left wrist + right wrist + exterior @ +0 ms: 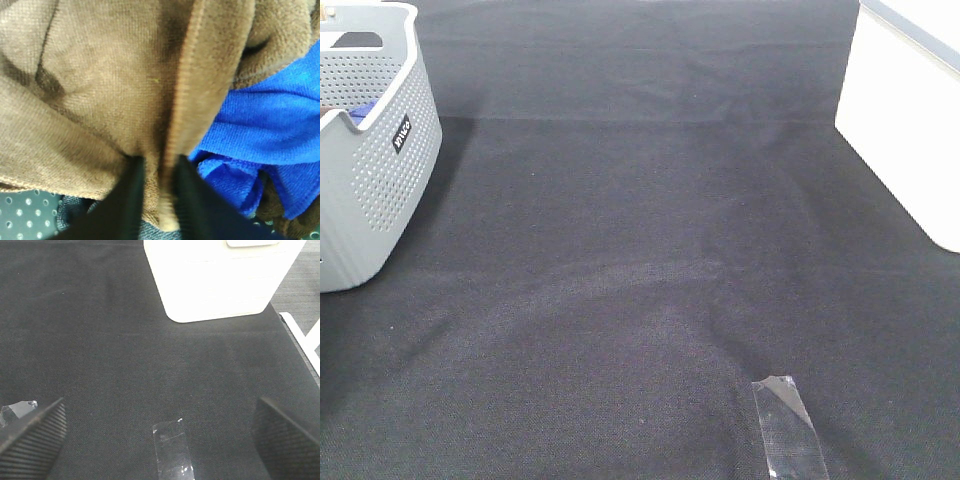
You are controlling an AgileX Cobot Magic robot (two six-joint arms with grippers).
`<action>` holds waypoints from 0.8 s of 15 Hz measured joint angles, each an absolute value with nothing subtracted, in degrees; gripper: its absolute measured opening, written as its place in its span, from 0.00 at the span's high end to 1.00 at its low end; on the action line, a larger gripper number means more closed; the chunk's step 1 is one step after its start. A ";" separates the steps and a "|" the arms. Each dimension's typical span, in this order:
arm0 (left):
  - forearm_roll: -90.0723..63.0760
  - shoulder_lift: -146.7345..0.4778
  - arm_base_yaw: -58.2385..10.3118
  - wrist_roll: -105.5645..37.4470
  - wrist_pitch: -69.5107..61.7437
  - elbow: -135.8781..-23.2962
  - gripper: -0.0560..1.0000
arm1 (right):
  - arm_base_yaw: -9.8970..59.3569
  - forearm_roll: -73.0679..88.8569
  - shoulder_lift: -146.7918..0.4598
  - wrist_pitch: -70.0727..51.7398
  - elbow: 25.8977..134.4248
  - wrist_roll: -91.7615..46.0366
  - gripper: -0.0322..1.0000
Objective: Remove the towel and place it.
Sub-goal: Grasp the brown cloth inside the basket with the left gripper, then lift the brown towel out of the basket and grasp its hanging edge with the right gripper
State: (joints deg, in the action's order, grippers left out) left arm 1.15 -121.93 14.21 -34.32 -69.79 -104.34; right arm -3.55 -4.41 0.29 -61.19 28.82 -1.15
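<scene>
Black cloth (640, 250) with grey basket (380, 170), white box (905, 130), tape strip (788, 428)

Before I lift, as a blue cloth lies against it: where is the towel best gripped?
On the hemmed fold of the towel, which forms a ridge; the left gripper is shut on it there. Come end-on to the ridge, a finger each side, blue cloth outside the jaws.

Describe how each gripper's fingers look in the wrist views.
The left gripper has two plain black fingers, blurred this close. The right gripper has dark fingers with fine ribbing. No cables or markings show.
</scene>
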 joint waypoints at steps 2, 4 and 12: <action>0.80 -121.93 14.21 -34.32 -69.79 -104.34 0.95 | -3.55 -4.41 0.29 -61.19 28.82 -1.15 0.04; 0.00 -121.12 13.98 -34.32 -69.79 -104.34 0.95 | -3.55 -4.41 0.29 -61.19 28.82 -1.03 0.04; 1.03 -101.64 7.45 -34.32 -69.96 -107.66 0.95 | -3.55 -4.41 0.29 -61.19 28.82 -0.80 0.04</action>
State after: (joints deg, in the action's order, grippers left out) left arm 1.03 -101.64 7.45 -34.32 -69.96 -107.66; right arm -3.55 -4.41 0.29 -61.19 28.82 -0.80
